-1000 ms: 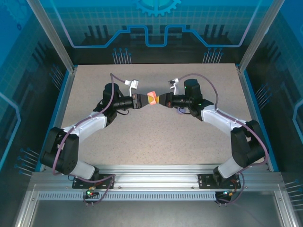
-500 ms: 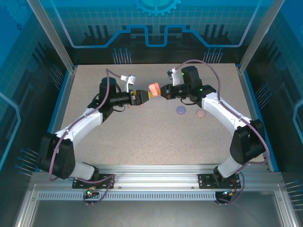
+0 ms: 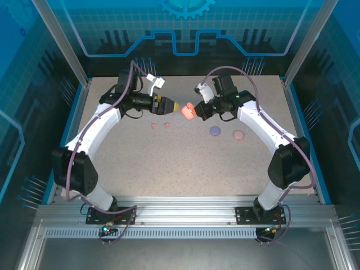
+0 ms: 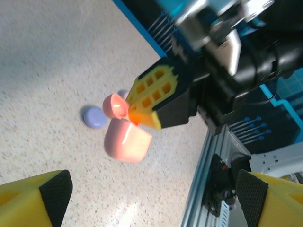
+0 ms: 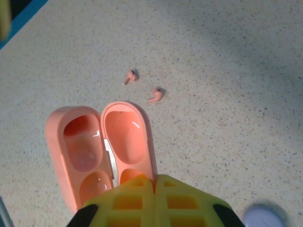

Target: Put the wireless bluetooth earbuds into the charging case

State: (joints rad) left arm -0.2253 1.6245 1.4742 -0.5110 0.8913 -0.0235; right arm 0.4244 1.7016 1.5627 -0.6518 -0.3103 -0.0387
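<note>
The right gripper (image 3: 194,111) pinches the near end of an open coral case (image 5: 102,146), its yellow fingers (image 5: 132,203) pressed together on the rim of one half. The case lies open like a book, both glossy hollows facing up and empty. It looks to be held above the speckled table (image 3: 185,163) rather than resting on it.

The left gripper (image 3: 170,106) hangs just beside the case, on the side away from the right arm. Its fingers (image 4: 28,198) are spread wide with nothing between them.

Two coral earbuds lie loose on the table just past the far end of the case, close together but not touching. One is the nearer bud (image 5: 156,95) and the other the farther bud (image 5: 131,76). A closed purple case (image 3: 215,130) sits on the table on the right arm's side of the coral case.

Expect the buds to be very light, hard and smooth, each a rounded head on a short stem. They will probably skid or pop out of a careless squeeze. Take one gently across the stem or the head's flatter sides, low to the table. The case is a rigid, slick shell gripped at one end only, so a firm push may swing it. Seat each bud softly.
</note>
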